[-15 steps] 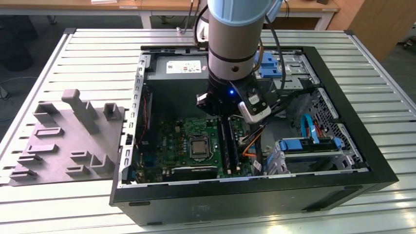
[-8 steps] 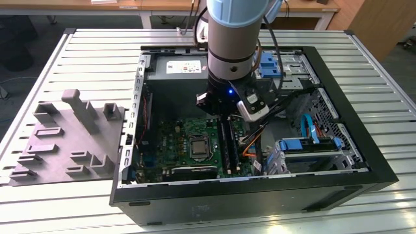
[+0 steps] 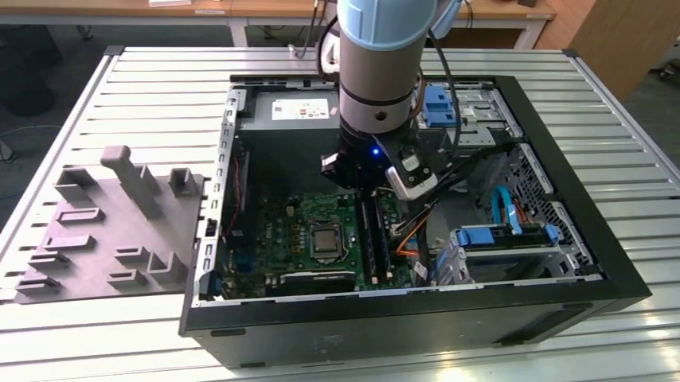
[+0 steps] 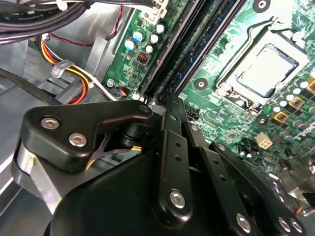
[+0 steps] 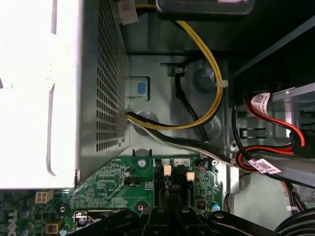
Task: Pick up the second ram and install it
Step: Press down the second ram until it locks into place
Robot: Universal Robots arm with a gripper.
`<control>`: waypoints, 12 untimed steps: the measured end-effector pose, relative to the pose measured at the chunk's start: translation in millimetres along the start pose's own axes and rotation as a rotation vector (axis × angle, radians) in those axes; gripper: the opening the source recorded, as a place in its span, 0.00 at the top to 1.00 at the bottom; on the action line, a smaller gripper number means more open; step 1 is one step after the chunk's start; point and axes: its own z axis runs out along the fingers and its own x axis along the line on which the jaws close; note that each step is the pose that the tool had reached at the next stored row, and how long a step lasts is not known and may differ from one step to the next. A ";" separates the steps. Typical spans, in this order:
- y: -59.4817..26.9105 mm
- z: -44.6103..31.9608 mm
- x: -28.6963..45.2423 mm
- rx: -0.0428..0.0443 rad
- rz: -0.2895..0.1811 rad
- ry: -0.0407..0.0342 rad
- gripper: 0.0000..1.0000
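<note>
My tool (image 3: 374, 185) is down inside the open computer case (image 3: 595, 263), just over the memory slots (image 3: 371, 239) on the green motherboard (image 3: 279, 235).

In the exterior view my arm (image 3: 377, 56) reaches down from above the case, which lies on its side on the slatted metal desk (image 3: 138, 95); a grey foam tray (image 3: 107, 231) sits on the desk at the exterior view's left. In the second wrist view my tool's black linkage (image 4: 170, 162) points along the long black slot rails (image 4: 189, 49), with the processor socket (image 4: 263, 69) beside them. My tool's fingers are close together, but I cannot tell whether they are clamped on anything; the very tips are hidden. I cannot make out the second ram anywhere for certain. In the first wrist view, yellow and black cables (image 5: 206, 69) run past the perforated metal box (image 5: 93, 73).
</note>
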 end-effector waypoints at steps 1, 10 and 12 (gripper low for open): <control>0.0 0.0 0.0 0.0000 0.000 0.0000 0.89; -0.1 2.2 0.1 -0.0004 0.000 -0.0002 0.89; -0.2 3.3 0.2 -0.0002 0.000 -0.0001 0.89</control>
